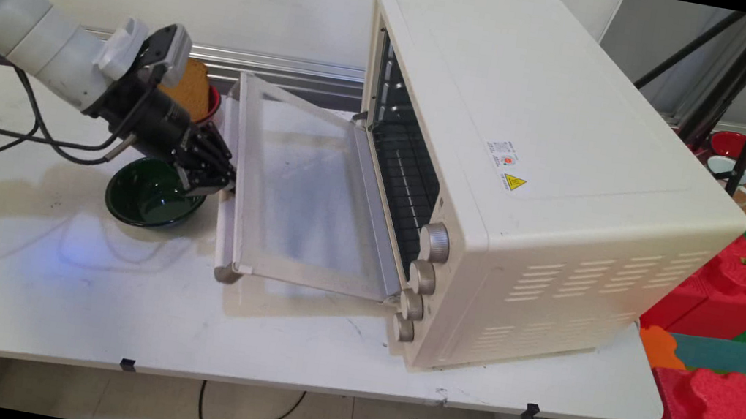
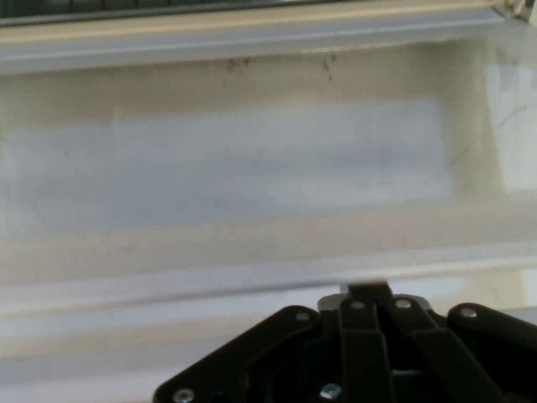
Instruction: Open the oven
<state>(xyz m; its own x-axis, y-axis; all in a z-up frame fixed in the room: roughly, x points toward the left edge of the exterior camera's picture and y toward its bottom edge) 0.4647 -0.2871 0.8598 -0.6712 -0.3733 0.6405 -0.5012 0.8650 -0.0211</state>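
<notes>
Main view: my tool point(image 1: 217, 188) is closed, empty, at the handle point(image 1: 226, 239) of the oven point(image 1: 537, 153) door point(image 1: 303, 184), which lies folded down open. A green bowl point(image 1: 149, 195) sits just left on the desk point(image 1: 71, 297), with bread point(image 1: 190, 87) farther back.

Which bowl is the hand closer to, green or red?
The green bowl: it sits empty right under the hand, at the open oven door's handle edge. The red bowl holds bread behind the arm.
</notes>
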